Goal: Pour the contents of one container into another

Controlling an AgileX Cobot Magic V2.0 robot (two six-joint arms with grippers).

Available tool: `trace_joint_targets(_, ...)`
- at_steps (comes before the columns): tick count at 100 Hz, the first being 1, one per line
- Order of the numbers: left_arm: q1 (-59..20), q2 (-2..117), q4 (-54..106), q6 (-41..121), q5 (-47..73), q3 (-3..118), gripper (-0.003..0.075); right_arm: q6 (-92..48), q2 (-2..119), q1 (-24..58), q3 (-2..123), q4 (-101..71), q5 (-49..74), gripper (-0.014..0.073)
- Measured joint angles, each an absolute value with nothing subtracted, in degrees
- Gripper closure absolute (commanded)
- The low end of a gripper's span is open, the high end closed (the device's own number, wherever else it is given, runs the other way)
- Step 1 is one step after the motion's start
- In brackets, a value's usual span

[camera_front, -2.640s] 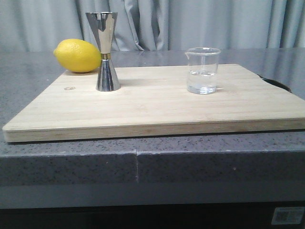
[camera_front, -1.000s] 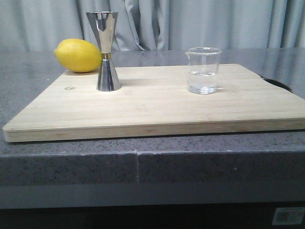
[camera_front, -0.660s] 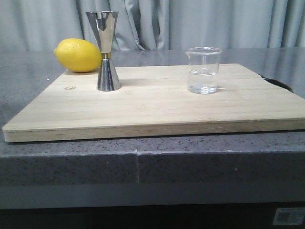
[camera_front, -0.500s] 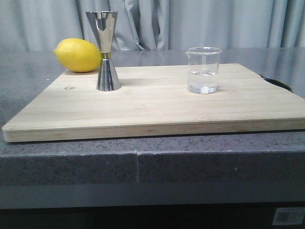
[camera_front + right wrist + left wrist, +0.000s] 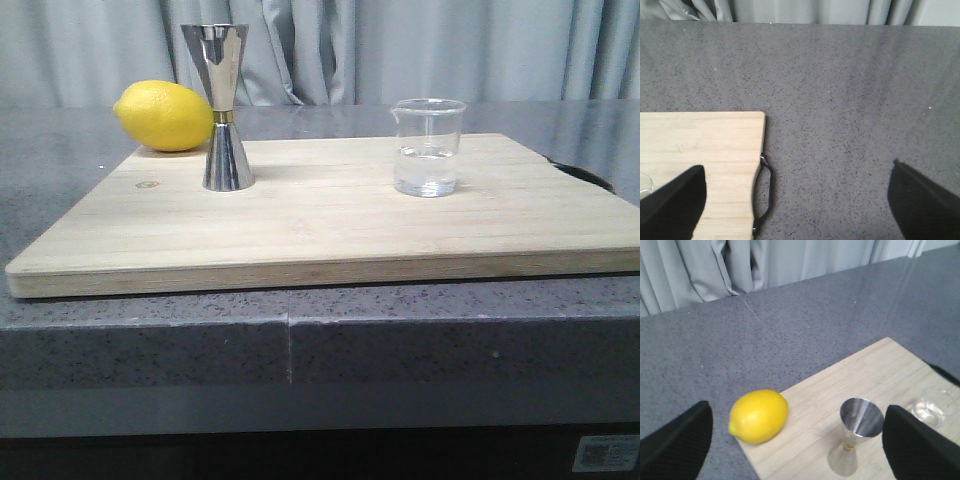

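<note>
Opening stage, nothing grasped. Glass beaker (image 5: 427, 147), part-filled with clear liquid, upright toward the right of the cutting board (image 5: 330, 225); steel jigger (image 5: 222, 108) upright toward the left, well apart. Left gripper (image 5: 795, 440) and right gripper (image 5: 790, 200) both spread wide, empty, held above the counter (image 5: 840, 75). Next, probably: left gripper in toward the jigger. Lemon (image 5: 163, 116) just beside the jigger, behind it, clear of the pouring path.

kitchen counter (image 5: 400, 330), cutting board (image 5: 320, 225), lemon (image 5: 163, 116)
</note>
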State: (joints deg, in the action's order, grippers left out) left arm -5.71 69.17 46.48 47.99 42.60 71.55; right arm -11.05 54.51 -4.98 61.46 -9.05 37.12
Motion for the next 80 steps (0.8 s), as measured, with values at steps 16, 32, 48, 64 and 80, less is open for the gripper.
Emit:
trace_joint_targets(16,-5.71,69.53,48.44,60.86,43.49,70.6,0.0104,-11.05,54.51,-4.98,61.46,-9.05,37.36,-0.0073)
trace_joint_targets(32,-5.36,69.53,52.43,71.63,45.89,65.27,0.0104,-11.05,54.51,-4.98,61.08,-9.05,37.74,-0.0073)
trace_joint_targets(48,-2.27,71.79,62.13,82.57,51.75,58.28,0.0132,-11.05,54.86,-4.98,60.0,-9.05,37.74,-0.0073)
trace_joint_targets(64,0.05,74.76,68.82,91.53,54.53,54.2,0.0135,-11.05,55.21,-4.98,58.36,-9.05,37.51,-0.0073)
trace_joint_targets(80,0.27,78.78,73.48,96.82,56.6,53.89,0.0135,-11.05,55.21,-4.98,56.23,-9.05,37.51,-0.0073)
